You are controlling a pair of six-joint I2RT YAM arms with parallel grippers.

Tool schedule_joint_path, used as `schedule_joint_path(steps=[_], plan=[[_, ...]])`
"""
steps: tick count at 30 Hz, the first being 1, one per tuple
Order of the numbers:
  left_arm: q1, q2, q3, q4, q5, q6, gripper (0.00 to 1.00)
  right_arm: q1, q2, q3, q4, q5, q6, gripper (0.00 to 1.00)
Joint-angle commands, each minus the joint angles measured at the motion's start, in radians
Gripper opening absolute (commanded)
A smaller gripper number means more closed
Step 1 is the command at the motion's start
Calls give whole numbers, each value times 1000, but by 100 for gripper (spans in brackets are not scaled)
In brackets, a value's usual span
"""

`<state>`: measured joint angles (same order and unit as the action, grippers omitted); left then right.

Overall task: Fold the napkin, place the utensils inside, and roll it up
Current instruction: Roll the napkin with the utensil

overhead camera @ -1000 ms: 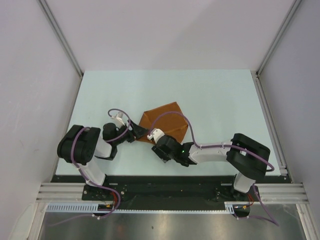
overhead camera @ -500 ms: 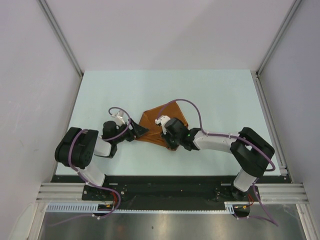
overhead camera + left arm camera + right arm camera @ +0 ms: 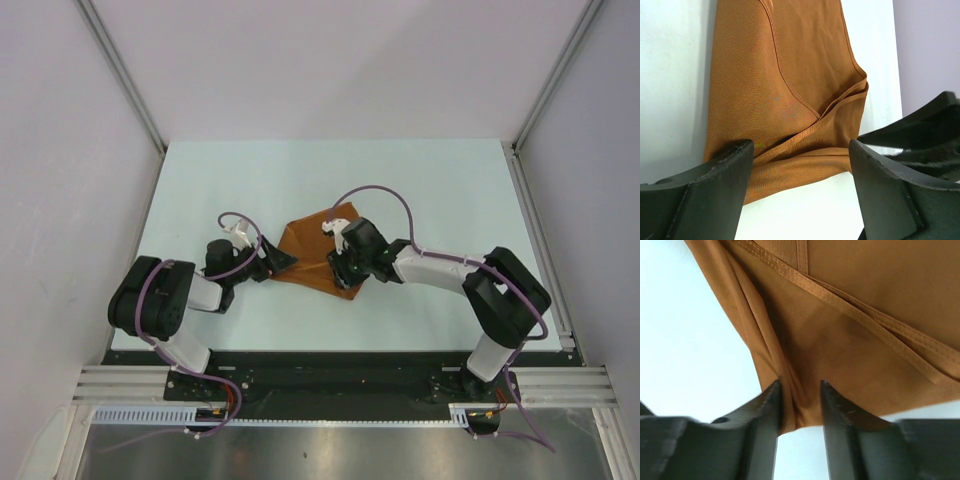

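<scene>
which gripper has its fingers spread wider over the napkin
The left gripper: its fingers stand wide apart, straddling a corner of the napkin. The right gripper has its fingers close together around a bunched fold of the cloth.

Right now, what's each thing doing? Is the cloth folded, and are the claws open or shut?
napkin: folded over itself, lying on the table, near corner puckered.
left gripper: wide open, fingers either side of a napkin corner, not holding it.
right gripper: jaws a narrow gap apart around the puckered corner; can't tell if it grips.
spoon: not visible in any view.
</scene>
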<state>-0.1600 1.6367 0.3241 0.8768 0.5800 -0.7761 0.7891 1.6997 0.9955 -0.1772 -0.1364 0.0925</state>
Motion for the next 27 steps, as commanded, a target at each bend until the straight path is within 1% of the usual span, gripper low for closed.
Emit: schedule_joint_path(steps=[1, 3, 6, 9, 12, 15, 19, 24, 27], plan=[[16, 12, 6, -79, -66, 61, 84, 4, -135, 32, -31, -6, 25, 49], [16, 9, 7, -81, -66, 61, 84, 44, -202, 20, -24, 9, 41, 53], [16, 2, 9, -90, -68, 61, 84, 120, -242, 11, -12, 43, 75, 55], [16, -3, 9, -96, -69, 64, 84, 191, -218, 3, 30, 44, 116, 56], [16, -5, 9, -99, -69, 64, 84, 213, -149, -15, 96, 17, 151, 56], [16, -9, 10, -107, -69, 67, 84, 216, -91, -14, 140, -5, 156, 56], [16, -15, 9, -113, -69, 70, 84, 187, -34, 11, 145, -22, 145, 56], [16, -26, 10, -124, -71, 74, 84, 136, -5, 8, 119, -22, 131, 56], [16, -31, 12, -128, -72, 78, 84, 111, -17, -14, 108, -12, 124, 56]])
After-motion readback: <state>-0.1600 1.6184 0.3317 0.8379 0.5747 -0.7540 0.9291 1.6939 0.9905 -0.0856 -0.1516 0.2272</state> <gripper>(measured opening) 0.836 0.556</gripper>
